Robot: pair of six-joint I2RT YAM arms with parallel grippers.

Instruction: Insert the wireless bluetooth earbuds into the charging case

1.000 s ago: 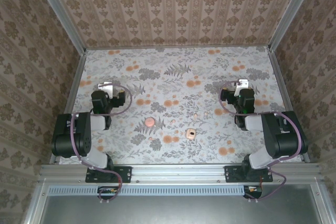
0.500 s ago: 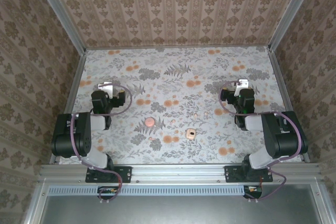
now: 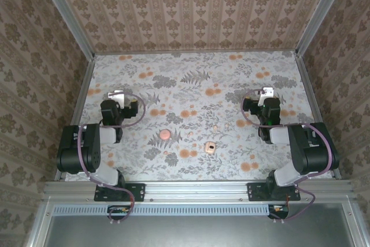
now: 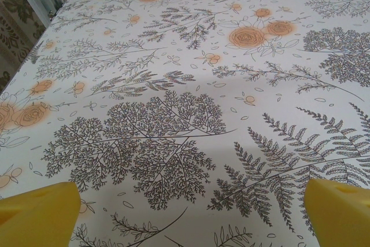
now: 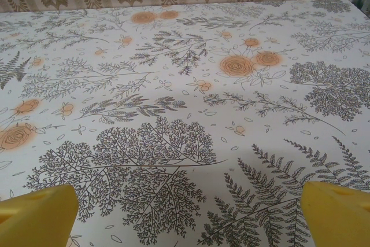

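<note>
At mid-table between the arms, the earbuds [image 3: 215,126] lie loose just beyond the case [image 3: 211,147] — left of and nearer the bases than the right gripper [image 3: 266,92], the closer one; both it and the left gripper [image 3: 117,94] stand wide open, empty.

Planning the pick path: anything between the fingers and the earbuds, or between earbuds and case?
Nothing visible. The left earbud and right earbud lie on bare floral cloth just beyond the charging case. The pink disc sits left of them, off those lines.
</note>
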